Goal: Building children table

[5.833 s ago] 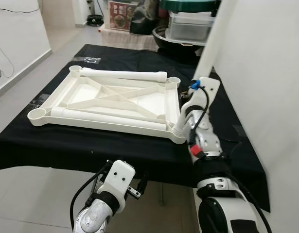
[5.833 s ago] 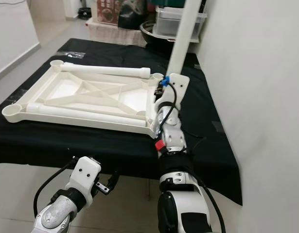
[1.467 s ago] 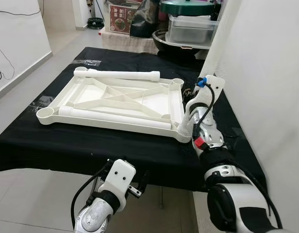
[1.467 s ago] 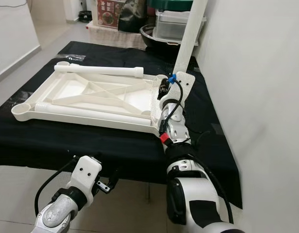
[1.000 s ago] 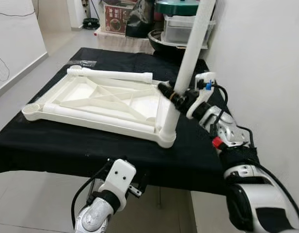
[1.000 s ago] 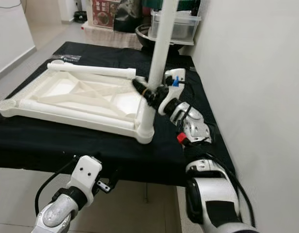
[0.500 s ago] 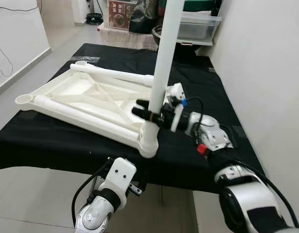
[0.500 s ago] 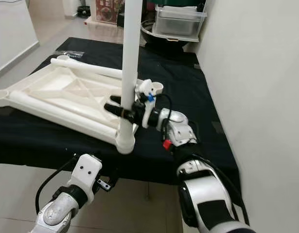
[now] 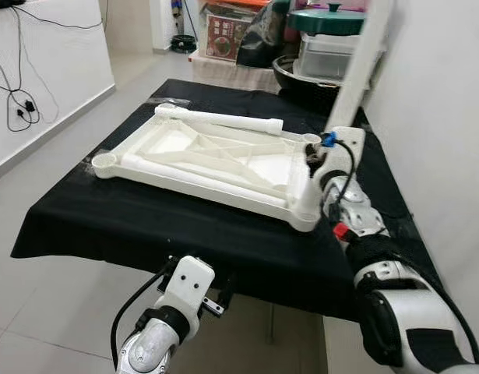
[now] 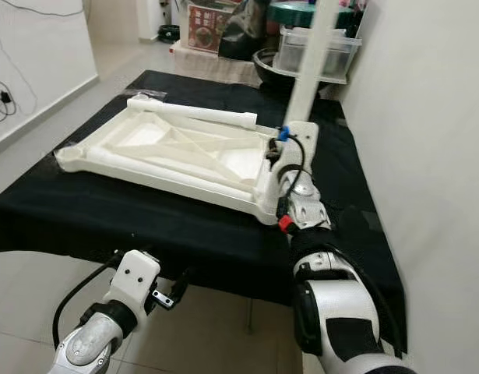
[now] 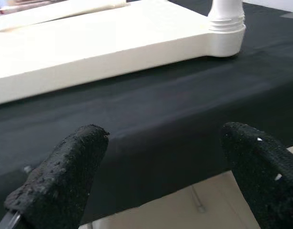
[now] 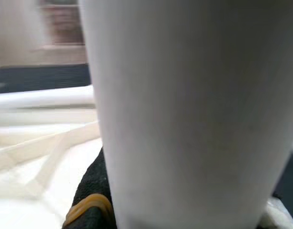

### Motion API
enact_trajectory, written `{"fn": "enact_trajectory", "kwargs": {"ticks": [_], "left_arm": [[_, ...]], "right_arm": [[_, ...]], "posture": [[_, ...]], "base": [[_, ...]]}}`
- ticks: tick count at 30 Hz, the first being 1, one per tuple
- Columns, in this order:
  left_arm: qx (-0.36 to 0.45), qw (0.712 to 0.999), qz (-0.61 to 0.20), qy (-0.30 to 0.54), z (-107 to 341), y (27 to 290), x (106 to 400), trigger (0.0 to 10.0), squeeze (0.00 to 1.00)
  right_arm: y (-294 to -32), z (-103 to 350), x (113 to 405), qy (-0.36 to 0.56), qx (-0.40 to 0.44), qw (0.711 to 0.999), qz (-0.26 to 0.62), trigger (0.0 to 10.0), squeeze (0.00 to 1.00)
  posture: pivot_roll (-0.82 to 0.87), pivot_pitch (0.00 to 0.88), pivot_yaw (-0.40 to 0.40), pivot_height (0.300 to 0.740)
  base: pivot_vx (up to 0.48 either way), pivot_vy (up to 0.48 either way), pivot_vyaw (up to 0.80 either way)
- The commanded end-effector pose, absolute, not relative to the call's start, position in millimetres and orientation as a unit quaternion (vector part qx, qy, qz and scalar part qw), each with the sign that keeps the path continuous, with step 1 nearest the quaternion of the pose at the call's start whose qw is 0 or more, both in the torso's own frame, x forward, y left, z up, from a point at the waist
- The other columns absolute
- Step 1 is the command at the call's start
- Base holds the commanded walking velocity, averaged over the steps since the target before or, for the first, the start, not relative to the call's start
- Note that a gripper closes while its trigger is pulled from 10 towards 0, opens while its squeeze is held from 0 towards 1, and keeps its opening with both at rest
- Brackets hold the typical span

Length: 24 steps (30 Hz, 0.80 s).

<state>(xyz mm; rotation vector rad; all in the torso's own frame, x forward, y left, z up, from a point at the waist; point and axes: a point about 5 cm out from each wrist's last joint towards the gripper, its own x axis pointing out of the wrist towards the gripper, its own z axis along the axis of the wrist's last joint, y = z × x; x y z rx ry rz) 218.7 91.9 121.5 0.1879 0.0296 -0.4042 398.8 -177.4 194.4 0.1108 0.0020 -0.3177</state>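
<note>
Clearly, upright leg (image 9: 362, 58): a white tube rising steeply, leaning a little, from the near right corner socket of the tabletop; it stands there because that is where a leg seats.
Tabletop (image 9: 200, 156): white plastic, lying underside up so its ribs and corner sockets face the robot for fitting legs.
Spare legs: one tube (image 9: 217, 119) lies along the tabletop's far edge, another (image 9: 200, 178) along its near edge, kept on the tabletop within reach.
Right gripper (image 9: 315, 160): at the foot of the upright leg, just above the tabletop's corner; the right wrist view shows a black finger (image 12: 91, 193) against the tube, so I judge it clamped on to steady or press the leg home.
Left gripper (image 11: 156, 167): fingers spread wide, holding nothing, below the tabletop at the near edge of the black-clothed table (image 9: 130, 226).
Beyond the tabletop: plastic boxes (image 9: 332, 51) and clutter.
</note>
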Motion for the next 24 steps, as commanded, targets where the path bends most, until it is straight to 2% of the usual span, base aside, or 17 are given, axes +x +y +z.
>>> {"fn": "enact_trajectory", "kwargs": {"ticks": [1, 4, 5, 7, 8, 12, 13, 14, 15, 16, 18, 20, 22, 24], "left_arm": [[0.097, 0.974, -0.204, 0.024, 117, 92, 218, 10.0, 0.00], [0.097, 0.974, -0.204, 0.025, 116, 92, 218, 10.0, 0.00], [0.097, 0.974, -0.204, 0.024, 116, 92, 219, 10.0, 0.00], [0.098, 0.974, -0.203, 0.024, 116, 92, 219, 10.0, 0.00], [0.098, 0.974, -0.203, 0.024, 116, 91, 219, 10.0, 0.00], [0.096, 0.974, -0.203, 0.024, 116, 91, 219, 10.0, 0.00], [0.096, 0.974, -0.203, 0.024, 116, 91, 219, 10.0, 0.00], [0.097, 0.974, -0.203, 0.024, 116, 91, 219, 10.0, 0.00], [0.097, 0.974, -0.203, 0.024, 116, 91, 219, 10.0, 0.00], [0.097, 0.974, -0.203, 0.024, 116, 91, 219, 10.0, 0.00], [0.096, 0.974, -0.202, 0.023, 116, 91, 220, 10.0, 0.00], [0.096, 0.974, -0.202, 0.022, 117, 91, 220, 10.0, 0.00], [0.096, 0.974, -0.202, 0.023, 116, 91, 220, 10.0, 0.00], [0.096, 0.974, -0.202, 0.023, 116, 91, 221, 10.0, 0.00]], "right_arm": [[-178, 174, 392, 0.049, 0.072, 0.972, -0.216, 0.0, 0.00], [-162, 176, 392, 0.040, 0.098, 0.972, -0.210, 0.0, 0.00], [-154, 180, 394, 0.031, 0.113, 0.975, -0.191, 10.0, 0.00], [-144, 189, 395, 0.004, 0.126, 0.979, -0.161, 10.0, 0.00], [-134, 203, 396, -0.042, 0.133, 0.983, -0.118, 10.0, 1.00], [-132, 215, 395, -0.085, 0.126, 0.984, -0.090, 10.0, 1.00], [-133, 220, 395, -0.097, 0.128, 0.984, -0.071, 10.0, 0.29], [-133, 223, 395, -0.106, 0.129, 0.984, -0.058, 10.0, 0.29], [-133, 230, 395, -0.124, 0.133, 0.983, -0.026, 10.0, 0.00], [-133, 230, 395, -0.124, 0.133, 0.983, -0.026, 10.0, 0.00], [-133, 239, 395, -0.144, 0.138, 0.977, 0.073, 10.0, 0.00], [-133, 239, 395, -0.143, 0.140, 0.975, 0.101, 10.0, 0.00], [-130, 237, 394, -0.124, 0.160, 0.960, 0.191, 10.0, 0.00], [-126, 235, 385, -0.100, 0.150, 0.924, 0.338, 10.0, 0.00]], "posture": [[0.14, 0.016, -0.119, 0.740], [0.14, 0.014, -0.123, 0.740], [0.14, 0.011, -0.122, 0.740], [0.14, 0.010, -0.121, 0.740], [0.14, 0.007, -0.123, 0.740], [0.14, 0.007, -0.126, 0.740], [0.14, 0.008, -0.126, 0.740], [0.14, 0.008, -0.126, 0.740], [0.13, 0.010, -0.127, 0.740], [0.13, 0.010, -0.127, 0.740], [0.13, 0.013, -0.122, 0.740], [0.13, 0.013, -0.122, 0.740], [0.13, 0.019, -0.121, 0.740], [0.13, 0.021, -0.123, 0.740]], "base": [[0.000, 0.000, 0.00], [0.000, 0.000, 0.00], [0.000, 0.000, 0.00], [0.000, 0.000, 0.00], [0.000, 0.000, 0.00], [0.000, 0.000, 0.00], [0.000, 0.000, 0.00], [0.000, 0.000, 0.00], [0.000, 0.000, 0.00], [0.000, 0.000, 0.00], [0.000, 0.000, 0.00], [0.000, 0.000, 0.00], [0.000, 0.000, 0.00], [0.000, 0.000, 0.00]]}}
